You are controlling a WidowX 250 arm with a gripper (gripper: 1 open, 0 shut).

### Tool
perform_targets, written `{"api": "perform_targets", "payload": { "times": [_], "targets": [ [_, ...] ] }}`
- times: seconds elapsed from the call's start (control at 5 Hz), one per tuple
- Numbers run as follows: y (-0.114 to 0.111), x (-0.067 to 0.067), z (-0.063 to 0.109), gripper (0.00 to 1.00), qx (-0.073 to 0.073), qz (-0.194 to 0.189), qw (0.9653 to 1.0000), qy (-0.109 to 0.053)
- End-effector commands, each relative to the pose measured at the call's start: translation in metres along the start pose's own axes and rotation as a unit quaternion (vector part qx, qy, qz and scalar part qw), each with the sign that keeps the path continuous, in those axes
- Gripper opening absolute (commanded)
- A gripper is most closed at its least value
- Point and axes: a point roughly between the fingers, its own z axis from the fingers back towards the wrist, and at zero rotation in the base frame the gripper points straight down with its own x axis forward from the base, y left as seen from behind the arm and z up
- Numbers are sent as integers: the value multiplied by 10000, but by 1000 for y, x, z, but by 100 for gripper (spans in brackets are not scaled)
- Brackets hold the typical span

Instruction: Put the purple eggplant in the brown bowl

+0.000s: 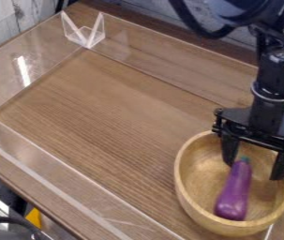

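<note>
Purple eggplant [234,192], one, lying inside brown bowl [188,192]; jaws [257,159], black, spread wide above it, holding nothing; wooden desk [107,117] beneath.

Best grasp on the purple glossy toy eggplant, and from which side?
Probably the thick middle of the purple glossy eggplant, from above, fingers across its narrow width: it lies lengthwise inside the light-brown round wooden bowl, whose walls likely hinder side approaches.
</note>
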Motion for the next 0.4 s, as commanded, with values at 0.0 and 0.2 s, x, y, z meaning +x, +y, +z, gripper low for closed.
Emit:
{"api": "perform_targets", "payload": {
  "times": [0.0,0.2],
  "targets": [
    [3,13,17,100,-202,-14,9992,-333],
    [9,20,28,100,-219,226,9987,-405]
  ]
}}
